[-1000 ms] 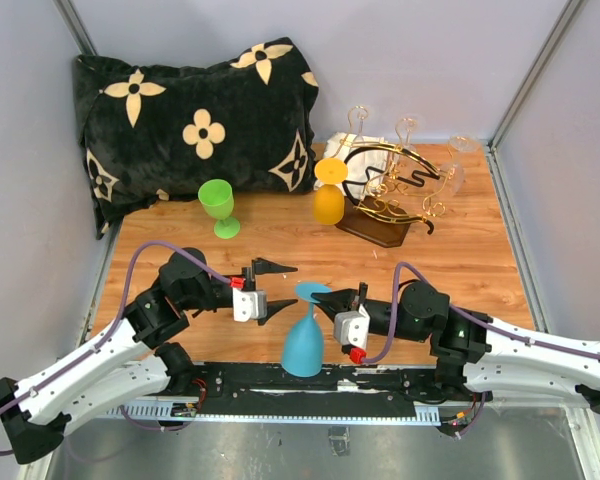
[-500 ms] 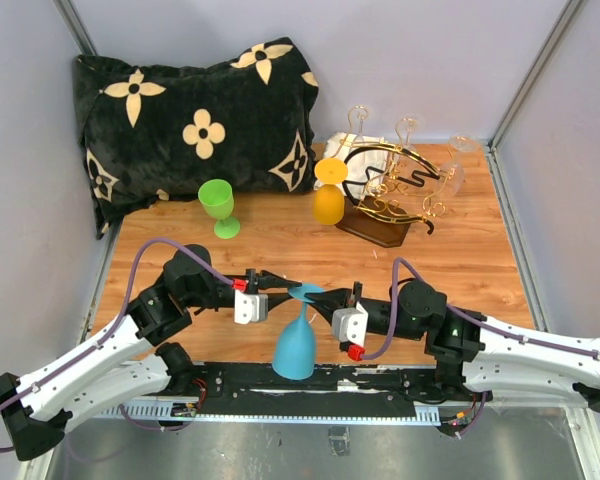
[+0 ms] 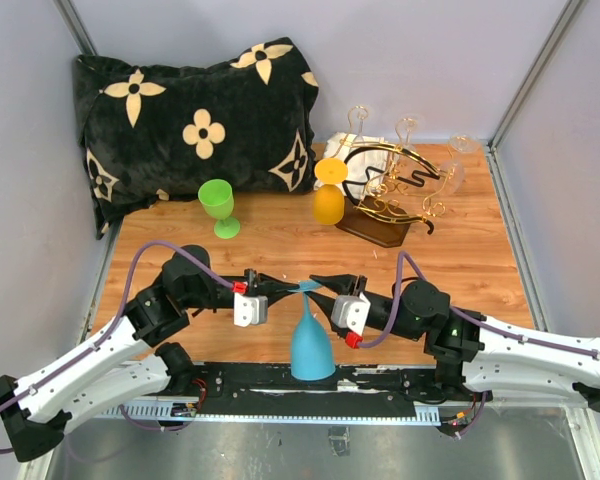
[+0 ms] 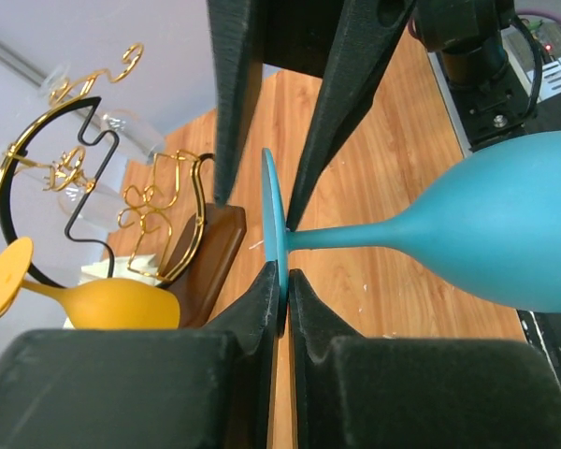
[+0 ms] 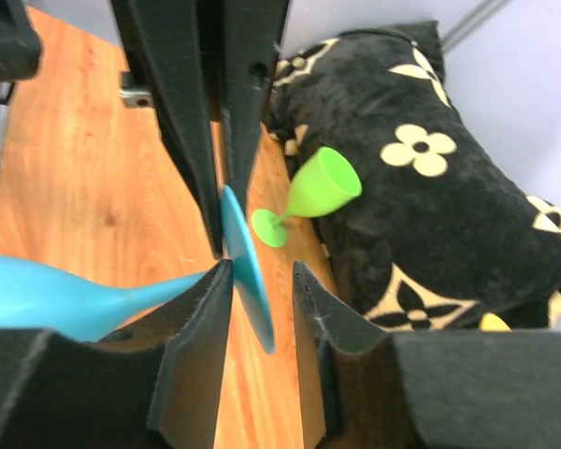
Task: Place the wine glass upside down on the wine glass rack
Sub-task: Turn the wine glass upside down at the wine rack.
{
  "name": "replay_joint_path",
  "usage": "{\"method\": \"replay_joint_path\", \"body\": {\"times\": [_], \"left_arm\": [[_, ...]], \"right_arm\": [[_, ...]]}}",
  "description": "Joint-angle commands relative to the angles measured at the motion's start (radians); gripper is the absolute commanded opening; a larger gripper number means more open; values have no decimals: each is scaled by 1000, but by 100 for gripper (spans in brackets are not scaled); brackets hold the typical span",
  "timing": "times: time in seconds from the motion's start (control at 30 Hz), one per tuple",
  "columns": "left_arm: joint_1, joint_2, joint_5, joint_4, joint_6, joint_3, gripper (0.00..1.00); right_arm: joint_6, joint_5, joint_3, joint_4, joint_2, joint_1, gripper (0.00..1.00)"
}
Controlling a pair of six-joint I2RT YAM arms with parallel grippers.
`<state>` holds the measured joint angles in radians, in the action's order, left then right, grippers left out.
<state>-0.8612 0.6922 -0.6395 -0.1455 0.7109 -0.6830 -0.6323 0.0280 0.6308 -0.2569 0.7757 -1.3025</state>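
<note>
A blue wine glass [image 3: 311, 345] hangs upside down above the table's near edge, bowl down and foot [image 3: 302, 287] up. My left gripper [image 3: 288, 287] is shut on the thin foot disc [image 4: 271, 210], its pads pinching the rim from both sides. My right gripper [image 3: 322, 283] reaches in from the other side and stands open, its fingers [image 5: 201, 309] either side of the foot [image 5: 246, 267] with a gap on the right. The wine glass rack [image 3: 395, 190], gold wire on a dark wooden base, stands at the back right.
An orange glass [image 3: 329, 200] hangs upside down at the rack's left side, and clear glasses [image 3: 408, 128] hang on it too. A green glass [image 3: 218, 205] stands upright in front of a black flowered pillow [image 3: 195, 120]. Grey walls enclose the wooden table [image 3: 460, 255].
My left gripper closed onto the blue glass's foot. My right gripper, shut on that foot before, has opened. The bowl swung slightly right, closer to vertical.
</note>
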Motion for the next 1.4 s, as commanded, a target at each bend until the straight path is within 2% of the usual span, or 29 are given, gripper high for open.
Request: {"method": "replay_joint_path", "body": {"times": [0.0,0.3,0.47,0.73,0.87,1.07,1.37], "left_arm": [[-9,-28,67,-20,21,-32,0],[-9,-52,259,3,27,-11,1],[-9,-51,332,6,62,-18,1],[-9,-26,369,15,109,-34,1],[-8,-20,367,11,127,-36,1],[-8,-23,387,14,135,-38,0],[-9,-11,414,22,154,-49,0]], "right_arm": [[31,-141,11,-34,-30,-9,39],[171,-274,20,48,-94,-9,58],[318,-366,-20,30,-136,-9,63],[655,-543,-115,-48,-119,-6,66],[780,-512,-111,-42,-83,15,67],[938,-338,-103,-37,-48,89,67],[999,-257,-97,-68,-7,98,68]]}}
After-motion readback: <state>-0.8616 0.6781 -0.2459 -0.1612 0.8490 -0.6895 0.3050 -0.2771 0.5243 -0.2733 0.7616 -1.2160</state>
